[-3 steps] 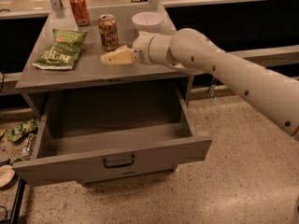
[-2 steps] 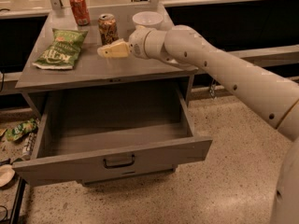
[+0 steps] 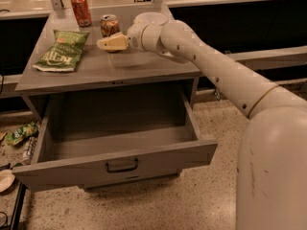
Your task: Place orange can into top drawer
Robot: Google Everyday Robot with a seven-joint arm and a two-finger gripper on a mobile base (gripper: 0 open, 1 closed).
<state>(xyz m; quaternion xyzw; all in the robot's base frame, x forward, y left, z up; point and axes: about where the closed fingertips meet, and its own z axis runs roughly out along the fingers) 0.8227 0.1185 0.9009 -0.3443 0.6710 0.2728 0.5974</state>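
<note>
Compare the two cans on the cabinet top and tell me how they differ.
The orange can has a mottled tan-brown label, while the red can is plain red-orange. The orange can stands nearer the front, its base hidden behind the gripper. The red can stands further back and to the left, fully in view. Both are upright with silver tops on the cabinet top.

Hand low over worktop, in front of orange can, hiding its base, contact unclear; bowl partly behind arm; arm cut off at right and bottom edges; drawer floor by its front hidden.
</note>
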